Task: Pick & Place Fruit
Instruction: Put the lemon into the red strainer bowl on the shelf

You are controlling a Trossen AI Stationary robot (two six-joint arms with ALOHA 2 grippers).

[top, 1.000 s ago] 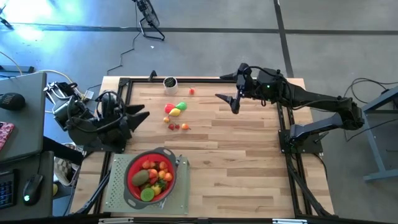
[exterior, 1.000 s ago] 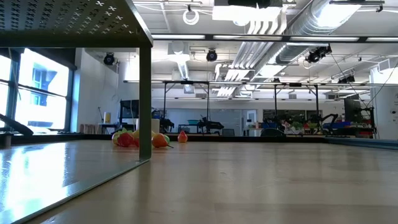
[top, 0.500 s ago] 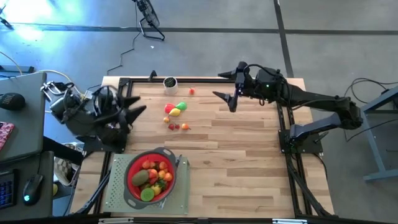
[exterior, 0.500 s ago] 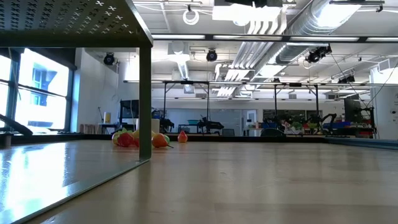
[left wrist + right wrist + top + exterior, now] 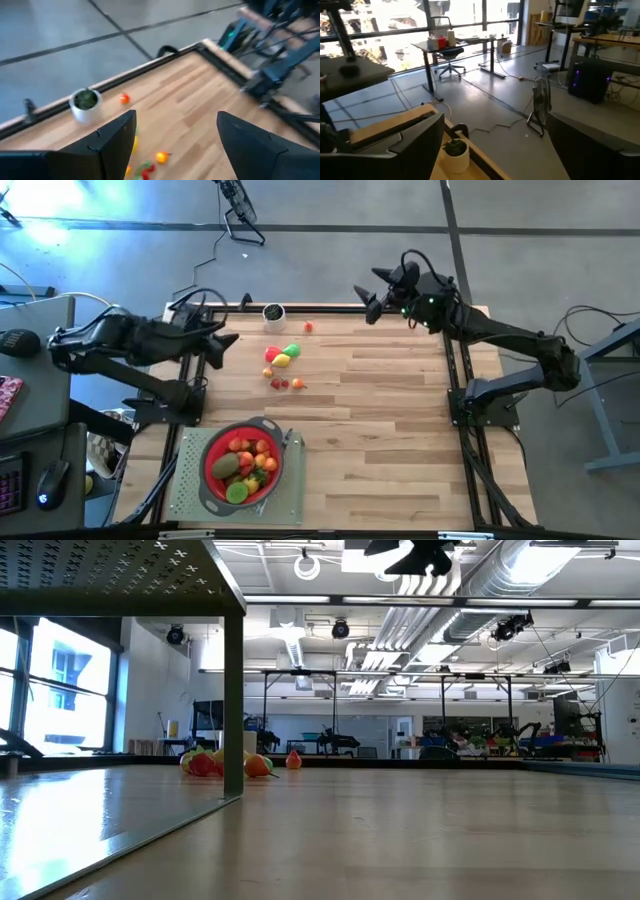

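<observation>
Wooden table (image 5: 380, 420) stands on grey concrete floor (image 5: 330, 240); red strainer (image 5: 242, 462) near its front left holds fruit, more fruit (image 5: 283, 358) lies loose toward the back; left gripper (image 5: 222, 345), part open, and right gripper (image 5: 368, 298), wide open, hover, empty, over the back edge.

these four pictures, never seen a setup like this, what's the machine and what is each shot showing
Two dark robot arms work at a pale wooden table. One picture looks straight down, one looks level across the tabletop, and two come from cameras on the wrists. The left gripper and right gripper hang open, holding nothing. A cluster of small toy fruits lies loose near the far edge, beside a small white pot with a green plant. More fruit fills a red bowl-shaped strainer with a grey rim on a grey metal stand.
</observation>
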